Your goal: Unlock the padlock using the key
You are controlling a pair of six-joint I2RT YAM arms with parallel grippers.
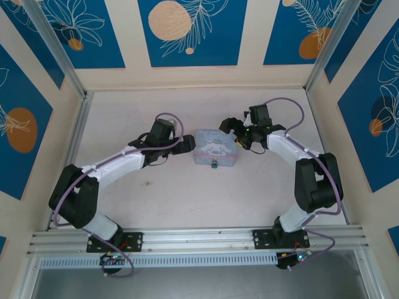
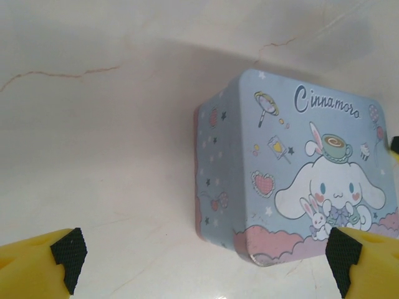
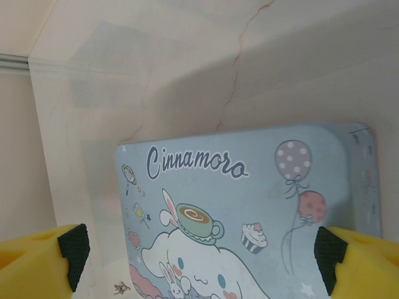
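Observation:
A light blue cartoon-printed tin box stands mid-table. On its near side sits the tiny blue padlock. A tiny brownish key lies on the table about a tin's width left of the tin, toward the front, low in the right wrist view. My left gripper is at the tin's left side, open, its yellow, black-padded fingertips wide apart with one corner of the tin ahead of them. My right gripper hovers at the tin's far right corner, open over the lid, nothing between its fingers.
The pale marbled table is walled at the back and both sides by panels. A metal rail runs along the near edge by the arm bases. Bare table surrounds the tin.

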